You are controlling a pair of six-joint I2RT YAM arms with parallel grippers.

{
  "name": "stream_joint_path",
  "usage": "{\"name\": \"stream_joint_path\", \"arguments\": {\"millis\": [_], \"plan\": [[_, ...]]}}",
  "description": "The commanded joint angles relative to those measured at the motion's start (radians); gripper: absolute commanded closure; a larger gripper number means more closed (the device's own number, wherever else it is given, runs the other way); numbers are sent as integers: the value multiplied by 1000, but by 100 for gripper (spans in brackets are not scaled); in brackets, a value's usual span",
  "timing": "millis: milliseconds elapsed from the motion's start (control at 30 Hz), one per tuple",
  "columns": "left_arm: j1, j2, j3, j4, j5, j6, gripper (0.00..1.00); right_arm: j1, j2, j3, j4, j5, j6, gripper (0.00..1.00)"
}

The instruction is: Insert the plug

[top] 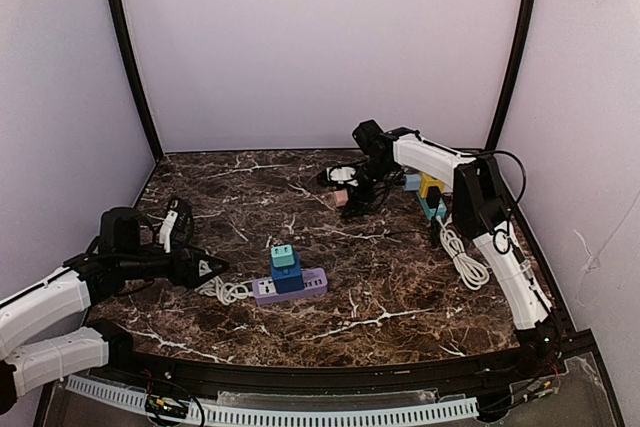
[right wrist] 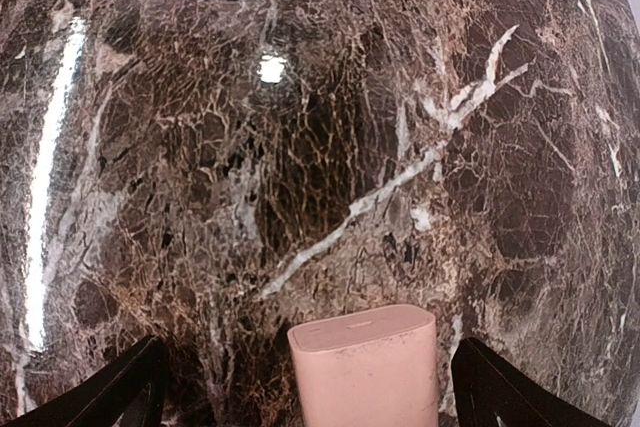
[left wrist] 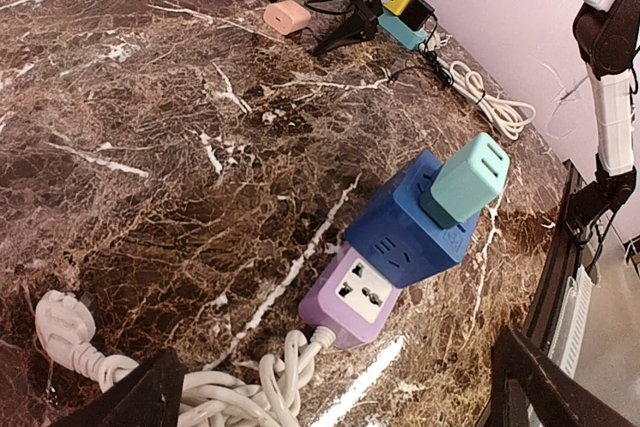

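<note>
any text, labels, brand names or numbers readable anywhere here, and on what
None can be read.
Blue adapter: faint raised marks on its side, too blurred to read.
Purple power strip, teal plug, pink adapter: no lettering visible.

Left hand (top: 214, 267) and right hand (top: 342, 195) both reach forward, held low and spread wide.

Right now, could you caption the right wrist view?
Open right hand frames pink rounded plastic block on dark marble tabletop.
</note>
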State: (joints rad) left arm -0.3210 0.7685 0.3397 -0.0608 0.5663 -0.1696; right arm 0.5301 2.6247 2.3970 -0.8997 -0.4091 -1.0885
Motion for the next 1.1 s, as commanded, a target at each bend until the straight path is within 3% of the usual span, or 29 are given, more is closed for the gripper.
{"name": "stream_joint_path", "arguments": {"millis": [0,67,100,133,167,367,467,633,767,867,967,1067], "plan": [[14,-30,-40,103,19,6,4,2,55,19,-46,-13,22,2],[16,-32,-45,112,23,6,4,5,45,8,-57,-15,38,11],[16,-32,-47,115,21,4,4,6,35,-3,-59,-14,45,23],[15,-32,-51,121,20,4,4,9,23,-17,-57,-13,55,43],[16,-32,-54,126,18,5,4,13,8,-32,-56,-12,62,53],[17,-41,-77,155,14,6,5,67,-86,-107,-23,4,101,80],[20,-52,-87,174,17,7,5,99,-149,-97,-19,-73,151,93],[31,-89,-104,201,35,18,5,159,-319,-138,15,-320,268,97],[33,-105,-78,207,80,46,5,242,-494,-290,174,-331,395,100],[33,-99,-9,170,110,140,5,319,-643,-494,431,-194,519,100],[29,-64,112,133,113,157,5,403,-780,-732,791,27,589,100],[17,8,235,153,118,-15,6,502,-857,-930,1163,255,588,100]]}}
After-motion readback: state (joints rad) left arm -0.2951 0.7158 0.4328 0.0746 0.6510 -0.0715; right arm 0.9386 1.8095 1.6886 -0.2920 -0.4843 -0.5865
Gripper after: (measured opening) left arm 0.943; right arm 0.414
